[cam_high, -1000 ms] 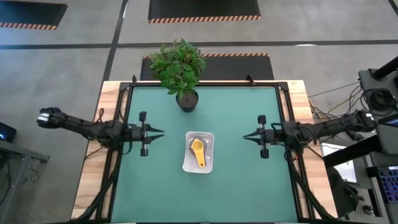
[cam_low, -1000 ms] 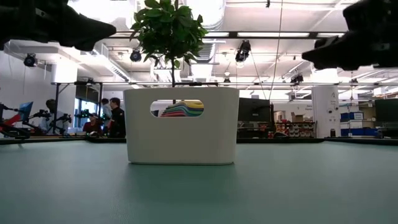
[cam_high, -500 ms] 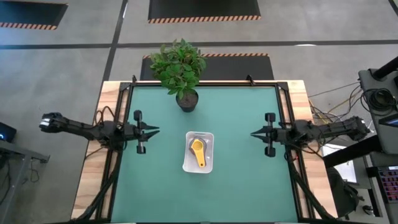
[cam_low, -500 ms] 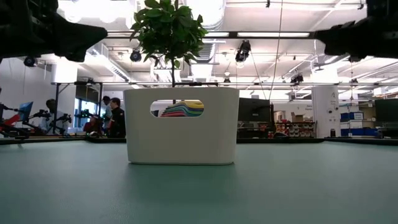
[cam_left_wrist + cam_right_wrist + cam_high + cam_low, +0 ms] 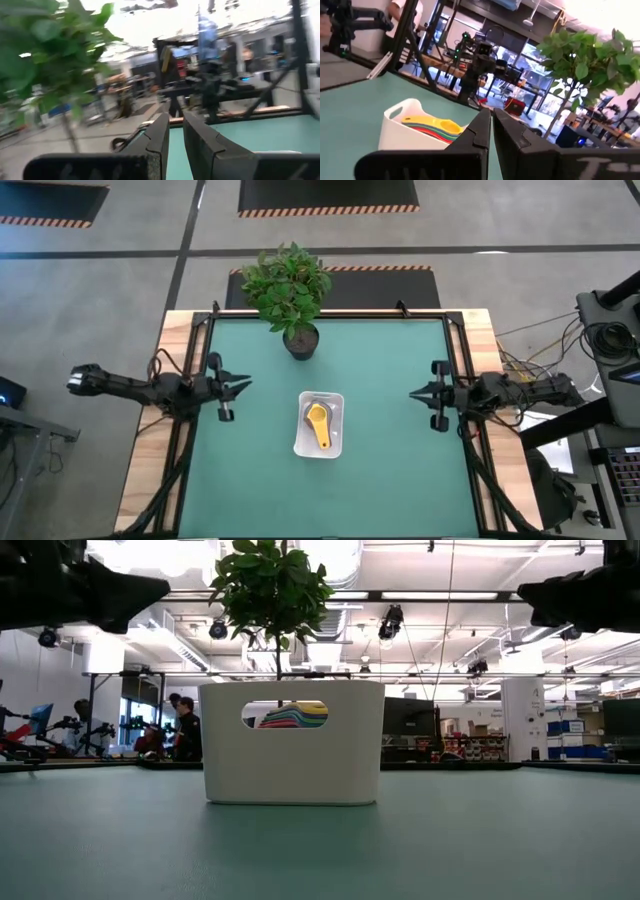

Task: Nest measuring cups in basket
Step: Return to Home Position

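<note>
Over opposite edges of the green-topped table, dark left gripper and right gripper, both empty, fingers pressed together. Leafy potted plant at the far edge; mid-table, shallow white plastic basket holding the nested coloured plastic measuring cups, yellow uppermost.

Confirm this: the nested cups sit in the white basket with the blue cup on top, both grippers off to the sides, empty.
Wrong colour: the high view shows a yellow cup on top, not blue. The nested cups do sit in the white basket, with the left gripper and right gripper off to the sides, empty.
</note>
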`<state>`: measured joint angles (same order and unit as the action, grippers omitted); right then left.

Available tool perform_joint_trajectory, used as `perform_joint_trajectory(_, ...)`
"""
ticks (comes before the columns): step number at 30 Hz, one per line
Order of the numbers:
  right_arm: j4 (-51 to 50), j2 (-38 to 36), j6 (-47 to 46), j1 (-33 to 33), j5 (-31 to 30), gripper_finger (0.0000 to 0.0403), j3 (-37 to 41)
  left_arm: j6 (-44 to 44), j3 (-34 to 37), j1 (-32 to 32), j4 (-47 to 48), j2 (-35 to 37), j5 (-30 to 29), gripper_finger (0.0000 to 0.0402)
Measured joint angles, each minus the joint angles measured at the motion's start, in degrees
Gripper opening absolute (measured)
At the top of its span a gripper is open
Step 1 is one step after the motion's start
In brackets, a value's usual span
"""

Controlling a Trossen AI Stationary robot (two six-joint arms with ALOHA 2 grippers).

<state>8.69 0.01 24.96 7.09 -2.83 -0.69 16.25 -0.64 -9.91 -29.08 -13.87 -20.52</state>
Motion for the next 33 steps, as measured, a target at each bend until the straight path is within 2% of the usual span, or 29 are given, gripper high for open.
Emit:
perform_joint_trajectory(4, -0.92, 0.43, 2.12, 0.0, 0.3, 0.0008, 0.02, -0.38, 0.02, 0.0, 0.14, -0.3, -7.25, 0.0038)
perform_joint_trajectory(7, -1.26, 0.29, 2.07, 0.0, 0.29, 0.0008, 0.02, -0.4, -0.19, 0.01, 0.09, -0.52, -10.49, 0.0038)
perform_joint_trajectory(14, -3.01, 1.46, 1.94, -0.02, -6.7, 0.0009, 0.04, -0.28, -0.4, 0.02, 0.02, -0.82, -11.08, 0.0038)
perform_joint_trajectory(33, -2.91, 2.03, -2.42, 0.0, -7.28, 0.0009, 0.07, -0.28, -0.42, 0.0, 0.0, -0.81, -11.01, 0.0038)
